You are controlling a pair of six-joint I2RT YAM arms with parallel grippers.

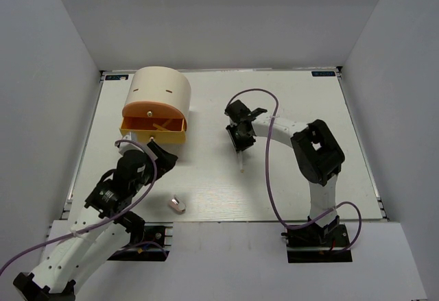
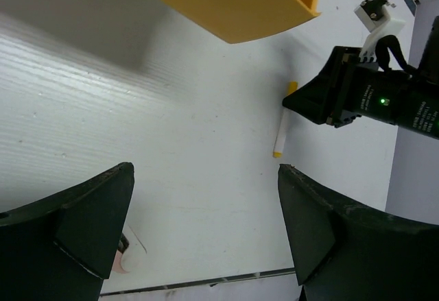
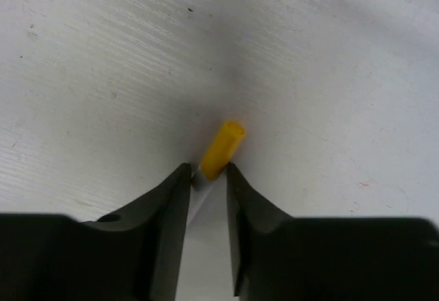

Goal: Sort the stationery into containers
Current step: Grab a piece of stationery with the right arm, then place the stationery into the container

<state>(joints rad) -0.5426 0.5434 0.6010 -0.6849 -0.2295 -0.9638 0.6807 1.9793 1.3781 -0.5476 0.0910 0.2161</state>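
A: Right claw (image 3: 208, 176): jaws narrow, pinched on the pen (image 3: 221, 151) just behind its yellow cap. The cap sticks out past the tips.
B: Lifted?
A: Cannot tell. In the left wrist view it looks roughly parallel to the table (image 1: 288, 177), with the capped end at the claw.
B: Position vs the container?
A: Top view: the pen is at 3 o'clock of the drawer (image 1: 152, 128), well apart. The drawer is pulled out of the cream container (image 1: 161, 88).
B: Left claw?
A: Left claw (image 2: 206, 225): wide, holds nothing. It sits at 6 o'clock of the drawer, near its front. The eraser (image 1: 178, 203) lies on the table at 5 o'clock of that claw. In the wrist view it is partly hidden by one finger.
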